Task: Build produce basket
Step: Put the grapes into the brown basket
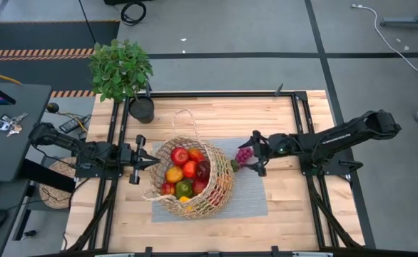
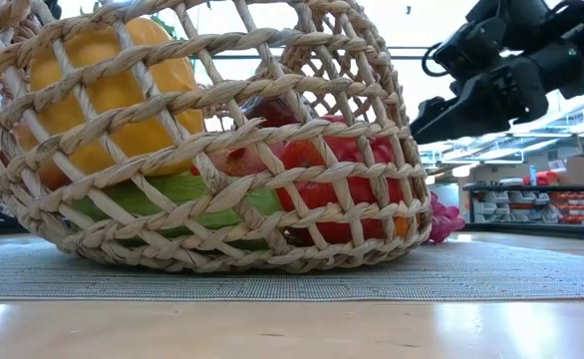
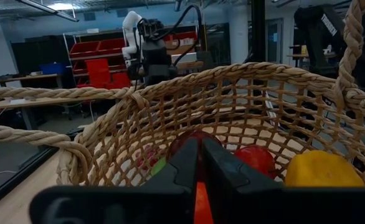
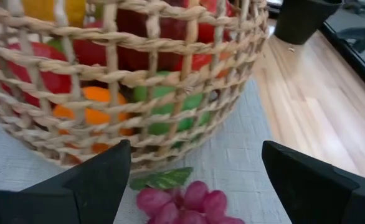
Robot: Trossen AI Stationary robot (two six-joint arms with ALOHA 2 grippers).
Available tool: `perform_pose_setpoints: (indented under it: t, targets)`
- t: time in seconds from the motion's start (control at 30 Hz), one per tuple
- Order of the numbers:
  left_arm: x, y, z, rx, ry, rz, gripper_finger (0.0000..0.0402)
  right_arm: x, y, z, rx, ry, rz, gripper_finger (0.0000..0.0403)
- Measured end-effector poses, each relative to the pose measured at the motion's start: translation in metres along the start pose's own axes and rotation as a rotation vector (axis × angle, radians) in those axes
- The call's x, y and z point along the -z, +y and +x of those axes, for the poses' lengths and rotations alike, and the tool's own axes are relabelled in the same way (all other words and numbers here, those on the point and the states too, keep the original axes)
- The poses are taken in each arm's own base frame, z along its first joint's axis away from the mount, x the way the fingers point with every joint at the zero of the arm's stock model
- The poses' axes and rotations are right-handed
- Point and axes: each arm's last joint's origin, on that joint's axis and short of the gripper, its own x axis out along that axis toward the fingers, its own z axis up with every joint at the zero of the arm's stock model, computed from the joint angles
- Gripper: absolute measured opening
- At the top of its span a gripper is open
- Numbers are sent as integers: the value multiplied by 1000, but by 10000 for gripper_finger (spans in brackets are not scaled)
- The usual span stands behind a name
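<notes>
Judging progress, we put the task near its end. The basket (image 1: 192, 178) sits mid-table on a grey mat (image 1: 255, 200), filled with red, yellow, orange and green produce (image 1: 186, 173). Only the purple grapes (image 1: 243, 155) remain outside, on the mat at the basket's 2 o'clock. The right gripper (image 1: 250, 154), fingers spread and empty, hovers over them. The left gripper (image 1: 155, 163), clenched on nothing, waits at the basket's 9 o'clock rim.

Tan open-weave basket (image 1: 195, 178), red, yellow, green and orange produce (image 1: 186, 173) seen inside. Purple grapes (image 4: 185, 204) with a green leaf (image 4: 162, 179) on a grey fine-ribbed mat (image 1: 252, 193). Light wood table (image 1: 302, 214). Black pot (image 1: 142, 109), green plant (image 1: 120, 68).
</notes>
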Motion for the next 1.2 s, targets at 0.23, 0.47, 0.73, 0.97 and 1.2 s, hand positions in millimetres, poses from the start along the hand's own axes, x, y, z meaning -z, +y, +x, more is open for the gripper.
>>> perform_pose_setpoints:
  t: [0.23, 0.47, 0.73, 0.97, 1.2]
  targets:
    - [0, 0, 0, 0, 0, 0, 36, 10, -3, -1, -10, -67, -1, 364]
    - [0, 0, 0, 0, 0, 0, 29, 27, -15, -4, 56, -53, -1, 364]
    - [0, 0, 0, 0, 0, 0, 35, 45, -23, 0, 49, -54, 61, 364]
    - [0, 0, 0, 0, 0, 0, 30, 56, -28, 11, -21, -95, 63, 364]
    - [0, 0, 0, 0, 0, 0, 32, 68, -30, 27, -75, -27, 124, 364]
